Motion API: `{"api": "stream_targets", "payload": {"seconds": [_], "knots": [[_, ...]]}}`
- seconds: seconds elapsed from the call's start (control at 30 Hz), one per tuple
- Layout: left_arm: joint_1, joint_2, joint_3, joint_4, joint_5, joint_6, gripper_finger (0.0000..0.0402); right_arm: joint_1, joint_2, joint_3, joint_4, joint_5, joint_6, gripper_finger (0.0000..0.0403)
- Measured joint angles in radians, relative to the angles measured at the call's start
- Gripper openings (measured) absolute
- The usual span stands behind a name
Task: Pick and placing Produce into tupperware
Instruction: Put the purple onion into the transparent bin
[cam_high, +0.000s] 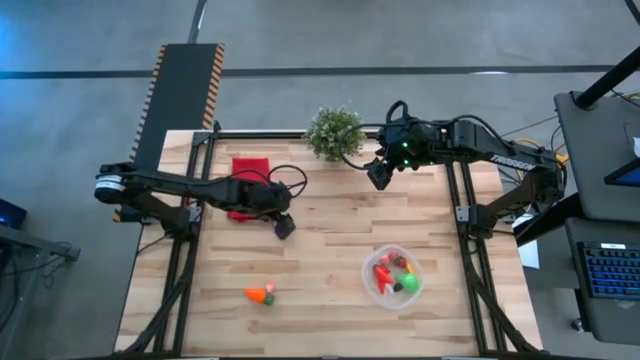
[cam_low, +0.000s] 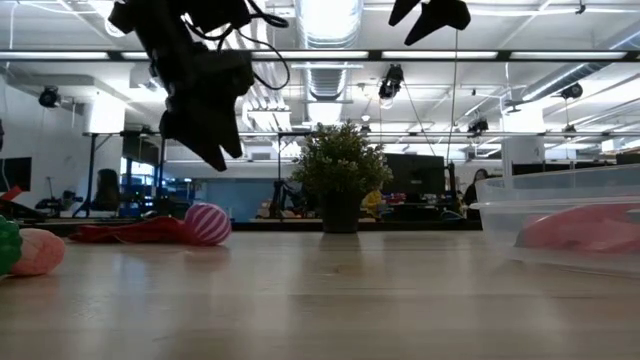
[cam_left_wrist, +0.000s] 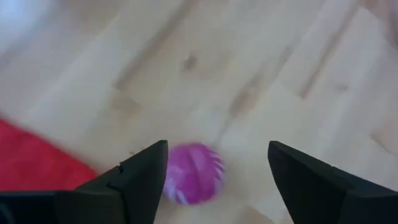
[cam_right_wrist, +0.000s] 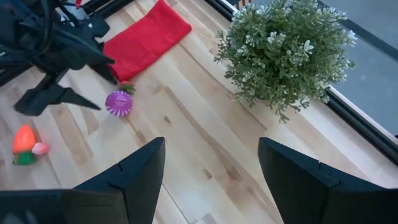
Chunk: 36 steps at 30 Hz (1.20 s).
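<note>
A purple, white-striped toy piece (cam_left_wrist: 193, 173) lies on the wooden table beside the red cloth; it also shows in the right wrist view (cam_right_wrist: 118, 102) and the low view (cam_low: 207, 223). My left gripper (cam_left_wrist: 217, 149) hovers open just above it (cam_high: 285, 226), touching nothing. My right gripper (cam_high: 378, 178) hangs open, high near the potted plant (cam_right_wrist: 211, 146). The clear round tupperware (cam_high: 392, 275) stands near the table's right front, with red, orange and green produce inside. An orange piece with a pink one (cam_high: 260, 294) lies near the front edge.
The green potted plant (cam_high: 335, 131) stands at the far edge, close to my right gripper. The red folded cloth (cam_high: 248, 186) lies under my left arm. Bare wood (cam_high: 330, 235) lies between the two grippers and the tupperware.
</note>
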<state>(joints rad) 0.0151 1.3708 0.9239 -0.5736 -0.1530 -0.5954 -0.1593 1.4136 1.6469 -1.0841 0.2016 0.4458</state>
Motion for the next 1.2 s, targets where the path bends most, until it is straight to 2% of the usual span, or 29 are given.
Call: {"api": "stream_targets", "payload": {"seconds": [0.1,0.17,0.33,0.63,0.93,1.2], "knots": [[0.009,0.018,0.025,-0.038,0.1,0.031,0.0254,0.0,0.0,0.0,0.0,0.0,0.0,0.0249],[0.01,0.047,0.047,-0.123,0.152,0.077,0.025,0.0,0.0,0.0,0.0,0.0,0.0,0.0249],[0.016,0.131,0.098,-0.275,0.143,0.161,0.0248,0.0,0.0,0.0,-0.001,0.0,0.003,0.0249],[0.033,0.277,0.263,-0.317,0.131,0.185,0.0248,0.0,0.0,0.0,-0.003,0.0,0.019,0.0249],[0.036,0.421,0.307,-0.423,0.178,0.183,0.0248,0.0,0.0,0.0,-0.005,-0.002,0.026,0.0249],[0.036,0.428,0.324,-0.429,0.174,0.183,0.0248,0.0,0.0,0.0,-0.005,-0.001,0.027,0.0249]]}}
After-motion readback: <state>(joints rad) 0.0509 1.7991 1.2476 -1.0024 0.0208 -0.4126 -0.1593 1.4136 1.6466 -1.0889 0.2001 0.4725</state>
